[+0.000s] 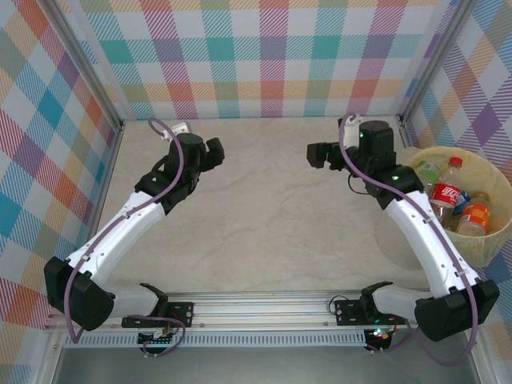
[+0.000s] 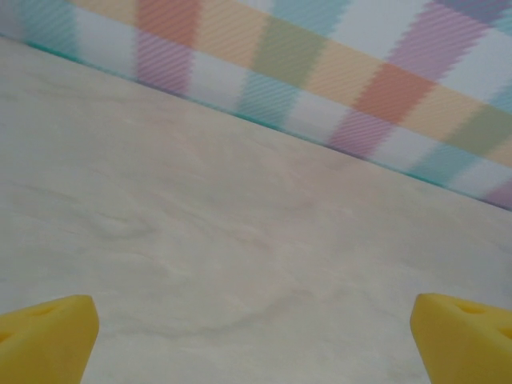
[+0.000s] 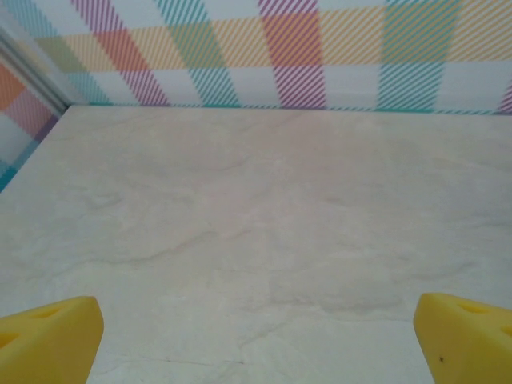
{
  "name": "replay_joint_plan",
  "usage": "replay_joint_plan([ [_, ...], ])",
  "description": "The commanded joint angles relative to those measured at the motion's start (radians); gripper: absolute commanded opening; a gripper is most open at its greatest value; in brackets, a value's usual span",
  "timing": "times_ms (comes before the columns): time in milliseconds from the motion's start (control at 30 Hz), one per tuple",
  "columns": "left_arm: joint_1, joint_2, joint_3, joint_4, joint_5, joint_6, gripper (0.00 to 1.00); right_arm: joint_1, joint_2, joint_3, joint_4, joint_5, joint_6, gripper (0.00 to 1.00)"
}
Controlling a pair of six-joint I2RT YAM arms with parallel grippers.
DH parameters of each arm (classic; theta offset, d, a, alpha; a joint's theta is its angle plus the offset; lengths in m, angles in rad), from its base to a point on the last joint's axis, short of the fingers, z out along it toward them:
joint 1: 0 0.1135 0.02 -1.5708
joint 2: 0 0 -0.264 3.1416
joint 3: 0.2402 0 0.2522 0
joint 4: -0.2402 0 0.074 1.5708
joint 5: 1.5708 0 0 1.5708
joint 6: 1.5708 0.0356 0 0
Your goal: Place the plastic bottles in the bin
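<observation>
The bin (image 1: pixel 483 250), a round pale yellow tub, stands at the table's right edge beside the right arm. Three plastic bottles lie inside it: one with a red label (image 1: pixel 448 193), one with an orange label (image 1: pixel 474 218) and one greenish (image 1: pixel 429 169). My left gripper (image 1: pixel 214 151) hovers over the far left of the table, open and empty. My right gripper (image 1: pixel 318 154) hovers at the far right, left of the bin, open and empty too. In the left wrist view the left gripper (image 2: pixel 256 340) has bare marble between its yellow fingertips (image 2: pixel 48 336). The right gripper (image 3: pixel 256 340) looks the same.
A pale marble tabletop (image 1: pixel 264 216) is enclosed by plaid-patterned walls (image 1: pixel 264 56) at the back and both sides. An aluminium rail (image 1: pixel 264 308) carrying both arm bases runs along the near edge.
</observation>
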Motion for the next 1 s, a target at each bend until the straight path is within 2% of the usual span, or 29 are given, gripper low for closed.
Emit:
replay_joint_plan([
  [0, 0.036, -0.044, -0.076, -0.018, -0.231, 0.086, 1.00, 0.002, 0.044, -0.078, 0.175, -0.091, 0.032, 1.00],
  [100, 0.083, -0.051, -0.154, 0.026, -0.233, 0.096, 1.00, 0.000, 0.104, -0.109, 0.152, -0.089, -0.019, 1.00],
  [333, 0.166, -0.002, -0.383, 0.309, -0.275, 0.235, 1.00, -0.037, 0.164, -0.318, 0.347, -0.022, -0.110, 1.00],
  [400, 0.210, 0.020, -0.447, 0.396, -0.218, 0.260, 1.00, -0.072, 0.178, -0.347, 0.353, -0.011, -0.111, 1.00],
  [467, 0.262, 0.052, -0.507, 0.496, -0.106, 0.276, 1.00, -0.113, 0.193, -0.370, 0.349, 0.008, -0.121, 1.00],
  [633, 0.308, 0.160, -0.563, 0.666, 0.086, 0.375, 1.00, -0.229, 0.206, -0.453, 0.432, 0.002, -0.145, 1.00],
  [767, 0.323, 0.254, -0.547, 0.710, 0.182, 0.448, 1.00, -0.299, 0.229, -0.530, 0.580, -0.047, -0.178, 1.00],
  [833, 0.325, 0.242, -0.576, 0.771, 0.208, 0.489, 1.00, -0.317, 0.253, -0.556, 0.657, -0.078, -0.189, 1.00],
  [967, 0.372, 0.191, -0.658, 0.879, 0.259, 0.464, 1.00, -0.324, 0.308, -0.612, 0.814, -0.099, -0.193, 1.00],
])
